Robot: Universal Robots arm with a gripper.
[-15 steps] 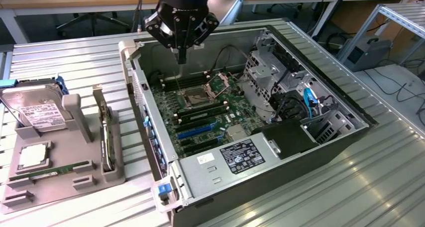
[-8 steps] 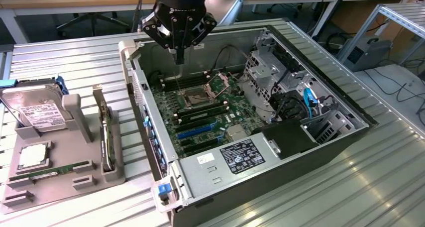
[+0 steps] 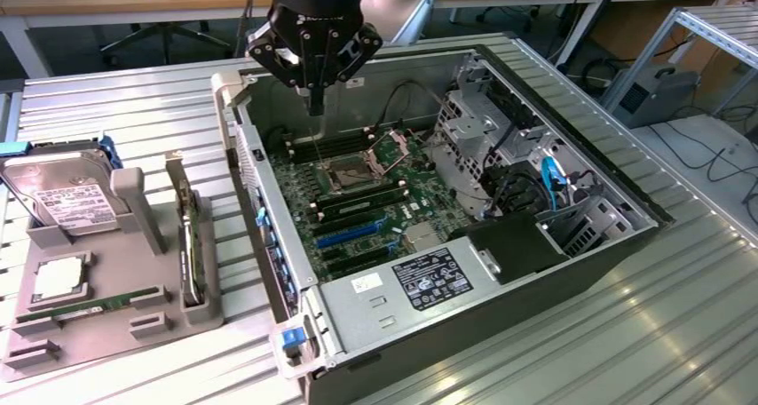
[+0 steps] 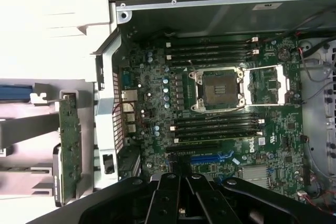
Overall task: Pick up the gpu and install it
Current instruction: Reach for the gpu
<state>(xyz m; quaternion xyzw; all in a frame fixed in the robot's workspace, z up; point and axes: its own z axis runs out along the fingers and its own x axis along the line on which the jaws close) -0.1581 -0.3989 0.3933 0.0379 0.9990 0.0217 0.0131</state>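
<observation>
Hand [image 3: 314, 106]: clenched on nothing, its black jointed fingers meeting in a point over the far end of the case [image 3: 263, 201].
Gpu [image 3: 185, 241]: thin flat card on edge in a grey moulded rack [image 3: 142, 210], at the exterior view's left of the case; the card's colour is hard to judge.
Case: open metal tower on its side, green motherboard [image 4: 157, 93], bare square socket [image 4: 218, 90].
Surface [image 3: 592, 334]: ribbed, silvery.

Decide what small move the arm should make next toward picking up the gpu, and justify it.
Probably shift the end effector toward the exterior view's left. It hangs shut and empty over the open case, while the gpu stands on edge in the grey holder beside the case, untouched.
</observation>
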